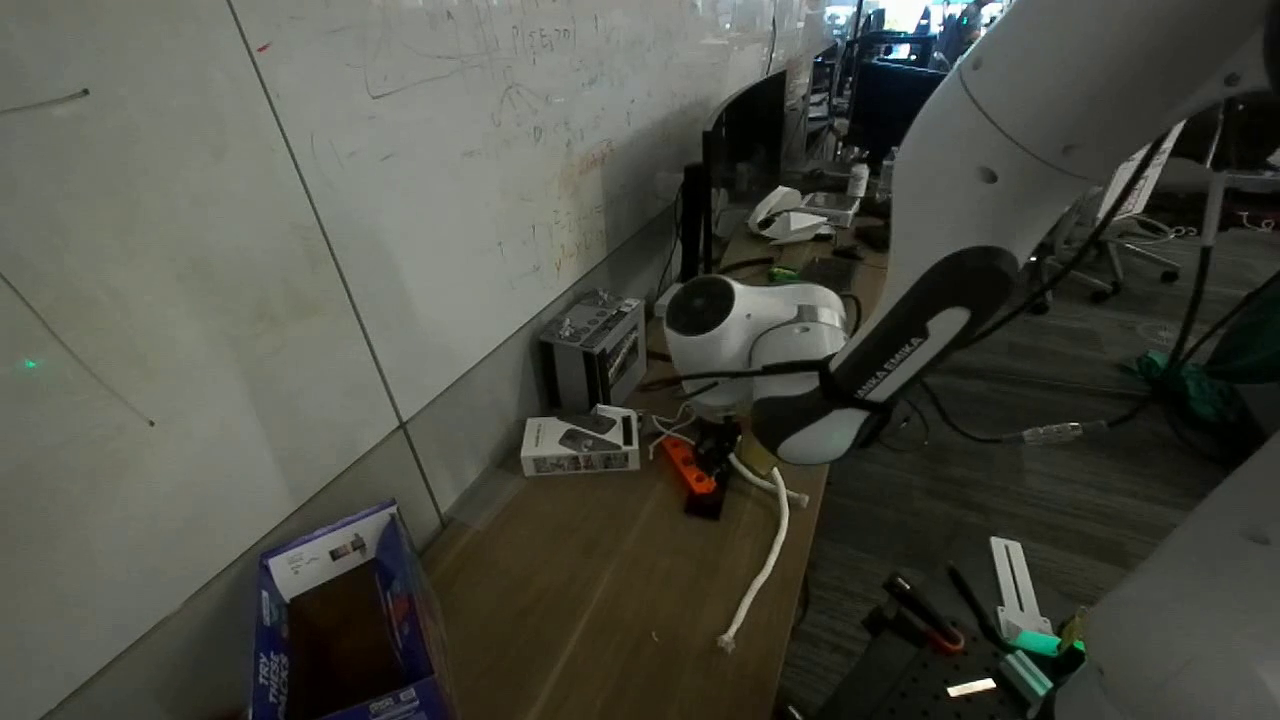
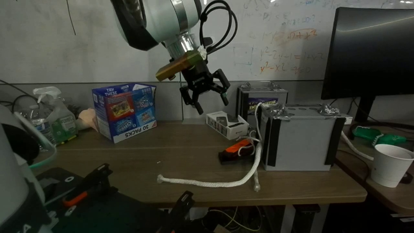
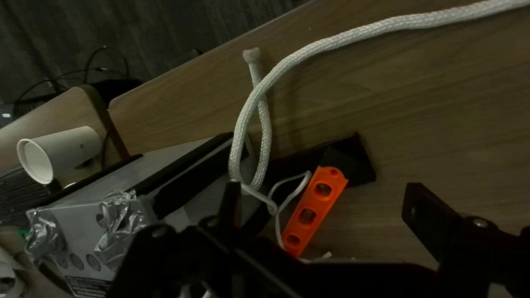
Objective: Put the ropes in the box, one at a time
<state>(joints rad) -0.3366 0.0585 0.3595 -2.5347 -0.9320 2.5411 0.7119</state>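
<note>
The pincer (image 2: 212, 106) stands wide, raised above the table (image 2: 190, 155). Beneath, a thick white rope (image 2: 210, 184), braided, sweeps near the front edge, crosses itself and bends up beside a grey unit (image 2: 297, 142); its ends are blunt and flared. Behind it, a thin white cord (image 3: 307, 176) loops near an orange piece (image 3: 315, 203). Further back, well apart, stands the blue-purple printed box (image 2: 124, 111), open-topped, brown inside.

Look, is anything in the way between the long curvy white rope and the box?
Nothing big: just a tiny pale speck lies on the table between the white rope and the box. The rope would probably need lifting over the box's sides.
</note>
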